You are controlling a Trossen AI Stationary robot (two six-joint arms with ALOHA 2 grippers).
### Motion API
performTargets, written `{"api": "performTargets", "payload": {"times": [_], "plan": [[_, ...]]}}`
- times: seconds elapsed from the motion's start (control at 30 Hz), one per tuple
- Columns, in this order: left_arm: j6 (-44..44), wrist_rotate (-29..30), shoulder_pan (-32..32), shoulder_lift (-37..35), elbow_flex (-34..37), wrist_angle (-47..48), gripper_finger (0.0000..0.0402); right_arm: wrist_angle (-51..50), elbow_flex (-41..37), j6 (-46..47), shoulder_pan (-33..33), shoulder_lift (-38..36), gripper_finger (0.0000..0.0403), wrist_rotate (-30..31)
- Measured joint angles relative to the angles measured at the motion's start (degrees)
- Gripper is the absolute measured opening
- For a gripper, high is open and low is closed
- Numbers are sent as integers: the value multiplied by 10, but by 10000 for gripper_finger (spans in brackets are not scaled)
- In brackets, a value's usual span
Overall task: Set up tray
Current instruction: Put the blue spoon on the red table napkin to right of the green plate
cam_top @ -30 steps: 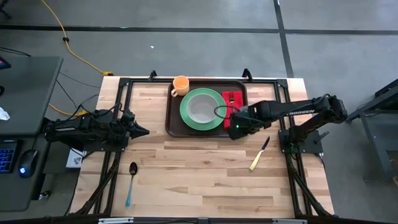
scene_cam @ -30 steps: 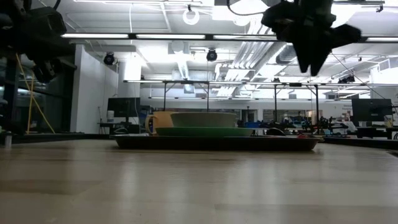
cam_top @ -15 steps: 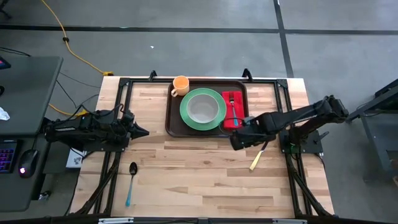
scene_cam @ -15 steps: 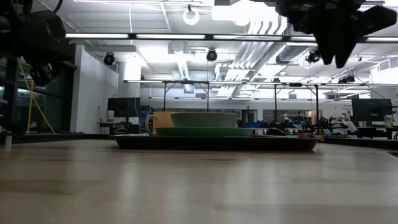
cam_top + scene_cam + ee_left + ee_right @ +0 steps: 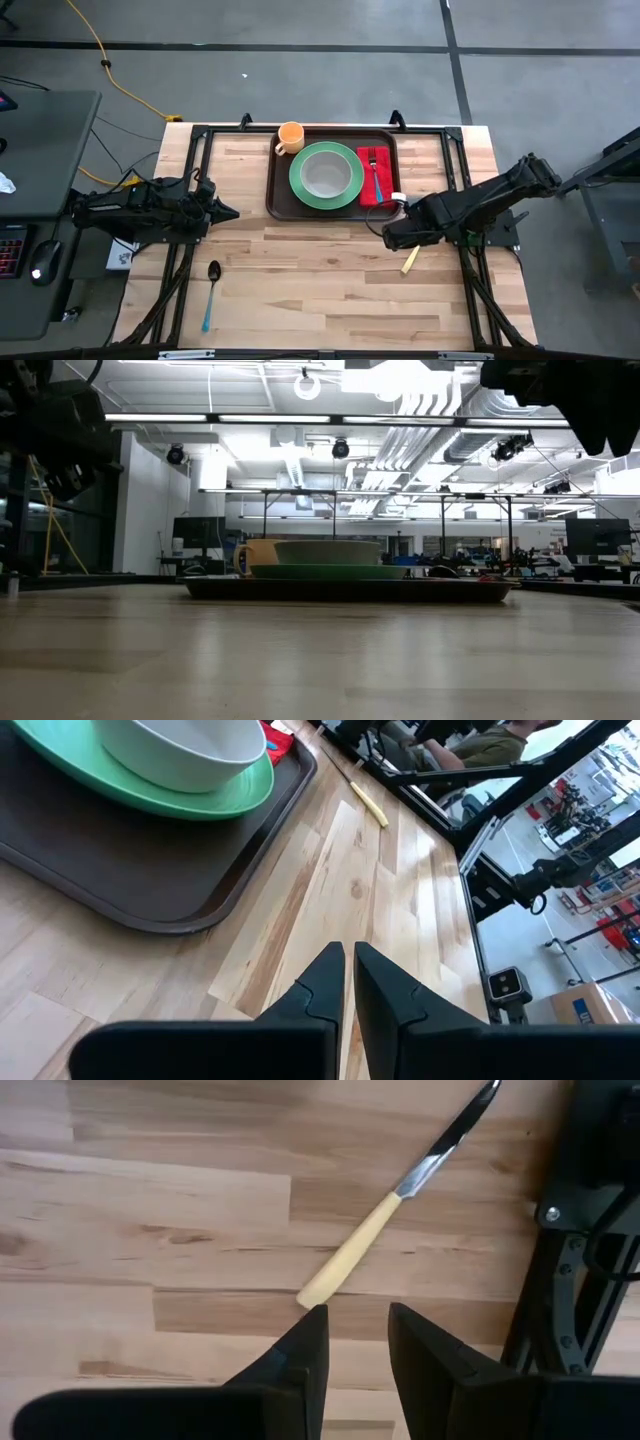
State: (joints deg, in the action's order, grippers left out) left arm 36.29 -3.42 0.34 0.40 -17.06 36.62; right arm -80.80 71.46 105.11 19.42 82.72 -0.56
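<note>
High view: tray [image 5: 278, 190] sits at the far edge of the surface [image 5: 320, 270], middle, already holding green plate [image 5: 325, 176] with bowl, red napkin [image 5: 374, 175] with fork; orange cup [image 5: 290, 136] at its far left corner. Right tool [image 5: 392, 237] hangs over the knife [image 5: 407, 262] near the right edge; spoon [image 5: 210, 290] lies toward the near left. Left tool [image 5: 228, 211] waits by the left edge, level with the tray's near rim.

Low view: tray [image 5: 350, 589] flat on the surface, both arms up high, open room below.

Left wrist view: left tool [image 5: 349, 985] fingers nearly together, empty.

Right wrist view: right tool [image 5: 356, 1335] fingers apart, empty, just over the yellow handle end of the knife [image 5: 400, 1200]. Likely step: pick the knife. Straddle the handle across its width, drop straight, close. Arm frame sits close beside the blade, so lift up before swinging toward the tray.
</note>
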Motion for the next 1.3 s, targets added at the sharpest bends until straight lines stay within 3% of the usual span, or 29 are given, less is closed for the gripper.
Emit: {"api": "performTargets", "payload": {"times": [0.3, 0.5, 0.77, 1.3], "plan": [[0, 1, 0, 0, 0, 0, 56, -2, -11, 19, 6, 0, 85, -11], [0, 1, 0, 0, 0, 0, 56, 18, -70, 44, 6, 0, 85, -67], [0, 1, 0, 0, 0, 0, 56, 79, -129, 45, 6, 0, 85, -82], [2, -7, 0, 0, 0, 15, 56, 129, -135, 62, 6, 0, 85, -95]]}}
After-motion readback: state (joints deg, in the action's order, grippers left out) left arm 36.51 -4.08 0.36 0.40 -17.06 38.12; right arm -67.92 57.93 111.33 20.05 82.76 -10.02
